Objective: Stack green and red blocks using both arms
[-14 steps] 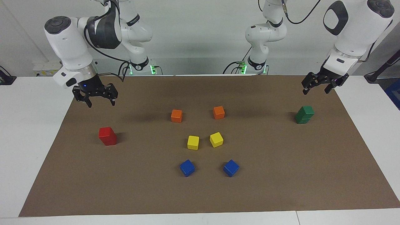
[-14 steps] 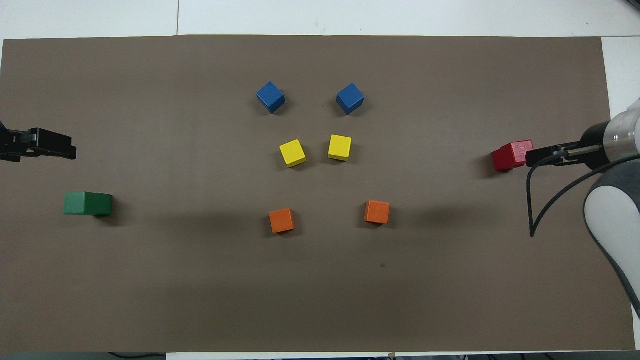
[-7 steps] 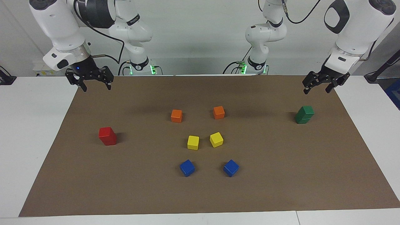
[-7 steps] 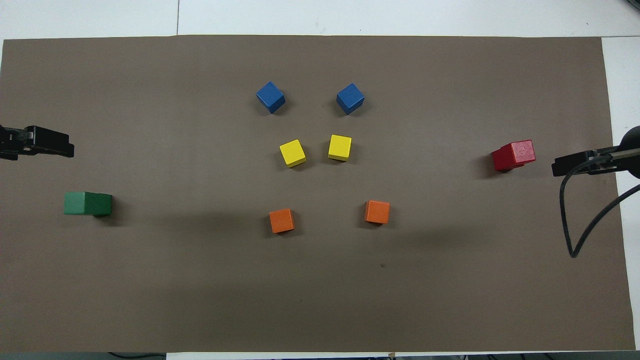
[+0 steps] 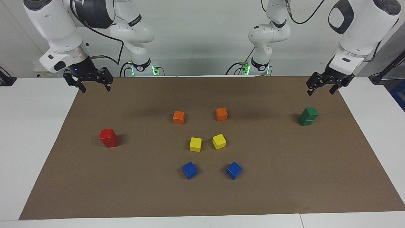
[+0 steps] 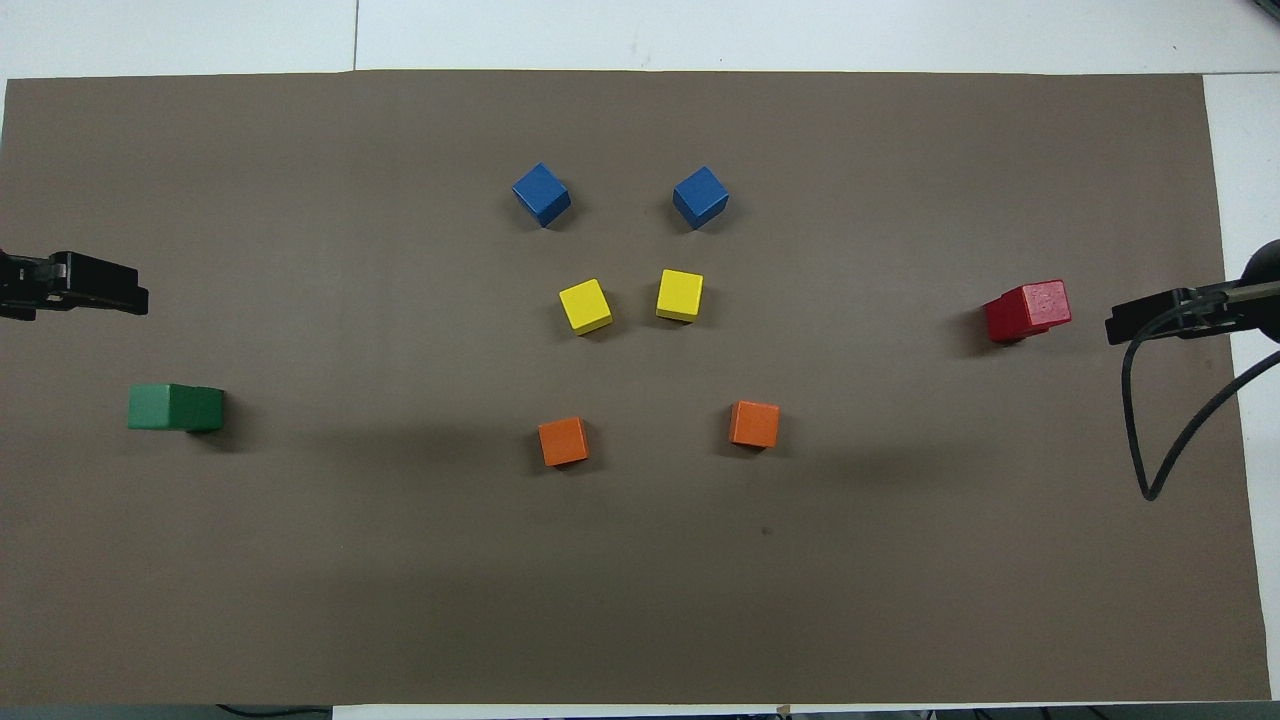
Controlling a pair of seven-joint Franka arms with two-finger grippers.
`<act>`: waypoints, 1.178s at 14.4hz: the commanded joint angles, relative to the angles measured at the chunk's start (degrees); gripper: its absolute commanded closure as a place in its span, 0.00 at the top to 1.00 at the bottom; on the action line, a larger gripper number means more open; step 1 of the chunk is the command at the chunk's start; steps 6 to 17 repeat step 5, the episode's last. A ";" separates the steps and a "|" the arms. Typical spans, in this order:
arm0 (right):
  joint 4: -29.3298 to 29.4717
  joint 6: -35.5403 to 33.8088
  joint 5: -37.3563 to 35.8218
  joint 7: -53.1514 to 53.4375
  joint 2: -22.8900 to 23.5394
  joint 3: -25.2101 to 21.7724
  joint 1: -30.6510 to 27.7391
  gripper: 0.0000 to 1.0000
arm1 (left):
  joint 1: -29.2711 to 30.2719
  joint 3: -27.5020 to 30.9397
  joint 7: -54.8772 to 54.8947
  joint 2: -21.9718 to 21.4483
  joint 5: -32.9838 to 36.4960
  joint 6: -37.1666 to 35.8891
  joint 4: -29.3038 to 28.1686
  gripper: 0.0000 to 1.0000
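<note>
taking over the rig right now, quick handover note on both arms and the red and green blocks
Left pincer: open, empty, raised over the mat's corner at the left arm's end.
Right pincer: open, empty, raised over the mat's corner at its own end.
Green stack: two green blocks, one on the other, at the left arm's end.
Red stack: two red blocks stacked at the right arm's end.
Done: both stacks stand free.
Left: nothing visible; other cubes are not part of it.

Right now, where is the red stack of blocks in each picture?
Facing view: the red stack stands on the brown mat toward the right arm's end, below the right gripper.
Overhead view: the red stack sits at the opposite edge.
Shared landmark: the two yellow cubes mid-mat.
</note>
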 commanded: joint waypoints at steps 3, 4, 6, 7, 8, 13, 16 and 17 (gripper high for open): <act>1.02 -1.29 0.54 0.47 0.49 0.23 -0.34 1.00 | -0.05 0.15 -0.54 0.73 -0.86 -0.40 1.40 1.00; 0.94 -1.29 0.54 0.47 0.49 0.23 -0.34 1.00 | -0.05 0.15 -0.45 0.72 -0.94 -0.40 1.40 1.00; 0.93 -1.37 0.54 0.47 0.49 0.23 -0.34 1.00 | -0.05 0.06 -0.45 0.64 -0.94 -0.31 1.14 1.00; 0.93 -1.37 0.54 0.47 0.49 0.23 -0.34 1.00 | -0.05 0.06 -0.45 0.64 -0.94 -0.31 1.14 1.00; 0.93 -1.37 0.54 0.47 0.49 0.23 -0.34 1.00 | -0.05 0.06 -0.45 0.64 -0.94 -0.31 1.14 1.00; 0.93 -1.37 0.54 0.47 0.49 0.23 -0.34 1.00 | -0.05 0.06 -0.45 0.64 -0.94 -0.31 1.14 1.00; 0.93 -1.37 0.54 0.47 0.49 0.23 -0.34 1.00 | -0.05 0.06 -0.45 0.64 -0.94 -0.31 1.14 1.00; 0.93 -1.37 0.54 0.47 0.49 0.23 -0.34 1.00 | -0.05 0.06 -0.45 0.64 -0.94 -0.31 1.14 1.00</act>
